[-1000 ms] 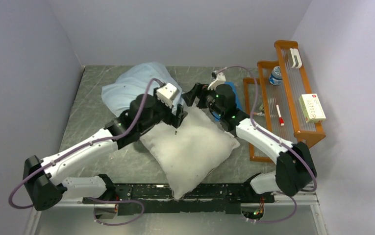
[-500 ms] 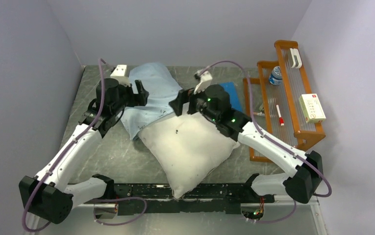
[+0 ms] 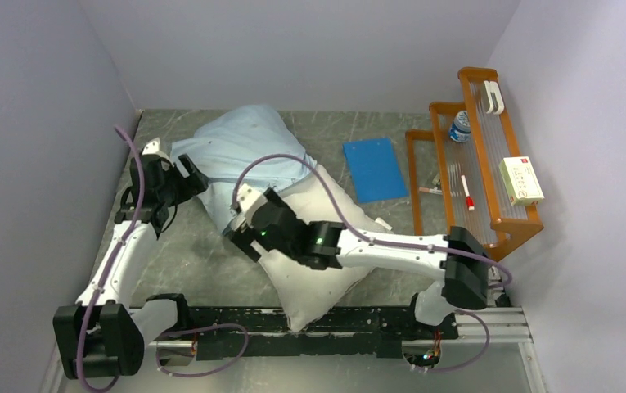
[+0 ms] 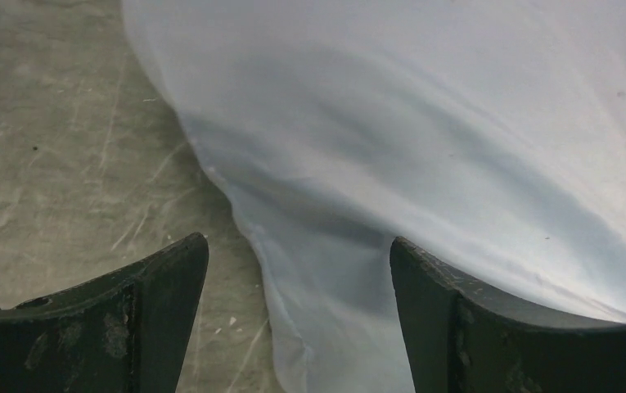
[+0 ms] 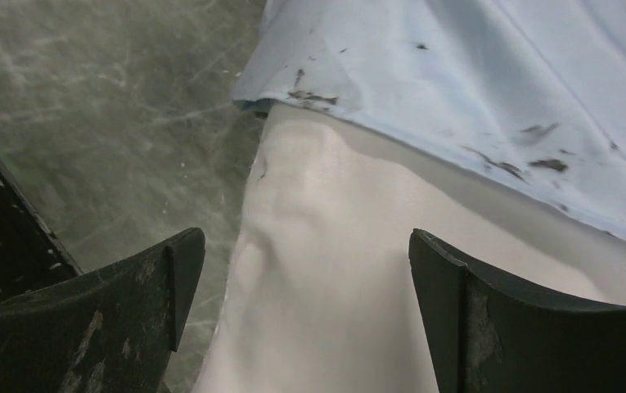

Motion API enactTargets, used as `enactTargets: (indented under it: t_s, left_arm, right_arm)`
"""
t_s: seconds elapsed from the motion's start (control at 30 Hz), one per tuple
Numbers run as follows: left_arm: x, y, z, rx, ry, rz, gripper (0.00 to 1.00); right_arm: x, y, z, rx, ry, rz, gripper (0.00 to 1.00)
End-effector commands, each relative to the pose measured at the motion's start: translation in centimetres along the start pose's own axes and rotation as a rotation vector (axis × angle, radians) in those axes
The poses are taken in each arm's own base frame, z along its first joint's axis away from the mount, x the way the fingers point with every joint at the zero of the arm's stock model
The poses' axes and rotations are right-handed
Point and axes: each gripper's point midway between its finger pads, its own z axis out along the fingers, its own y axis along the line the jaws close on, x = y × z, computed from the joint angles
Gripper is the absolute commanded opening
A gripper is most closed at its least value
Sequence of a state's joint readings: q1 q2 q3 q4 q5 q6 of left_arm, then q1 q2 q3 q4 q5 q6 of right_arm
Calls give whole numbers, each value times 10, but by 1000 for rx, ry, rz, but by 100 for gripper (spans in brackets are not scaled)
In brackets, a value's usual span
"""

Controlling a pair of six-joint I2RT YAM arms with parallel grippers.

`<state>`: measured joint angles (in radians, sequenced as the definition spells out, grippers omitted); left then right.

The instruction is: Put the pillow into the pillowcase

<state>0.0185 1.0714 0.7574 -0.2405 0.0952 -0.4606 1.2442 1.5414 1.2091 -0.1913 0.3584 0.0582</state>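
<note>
Off-white and plump, the pillow (image 3: pixel 309 291) lies slantwise on the table (image 3: pixel 178 262), one corner at the near edge and its far end tucked under the mouth of the pillowcase (image 3: pixel 244 147). The pale blue, wrinkled pillowcase spreads from there toward the far left. In the right wrist view its hem (image 5: pixel 473 65), marked with dark smudges, lies over the pillow (image 5: pixel 334 270). The right gripper (image 3: pixel 237 232) reaches across the pillow to its left edge, just near of that hem. Its jaws stand wide apart over the pillow's edge with nothing pinched (image 5: pixel 305 246). The left gripper (image 3: pixel 191 175) sits at the pillowcase's left side, jaws also spread. In its wrist view a fold of the pillowcase (image 4: pixel 424 123) runs down between the fingers (image 4: pixel 299 254); whether they touch the cloth cannot be told. To the right of the pillowcase, apart from it, a flat blue sheet (image 3: pixel 375 168) lies on the table. Further right stands an orange wooden rack (image 3: pixel 515 223) holding a bottle (image 3: pixel 460 127) and a white box (image 3: pixel 521 180).
</note>
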Motion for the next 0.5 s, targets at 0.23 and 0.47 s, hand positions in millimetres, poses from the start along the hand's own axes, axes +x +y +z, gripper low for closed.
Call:
enactTargets:
  t_s: [0.23,0.47]
  left_arm:
    - [10,8,0,44,-1,41,83]
    - [12,8,1,45,5,43,82]
  right_arm:
    - [17,0,32,275,86,-243,100]
    - [47,-20,59,489,134,-422,100]
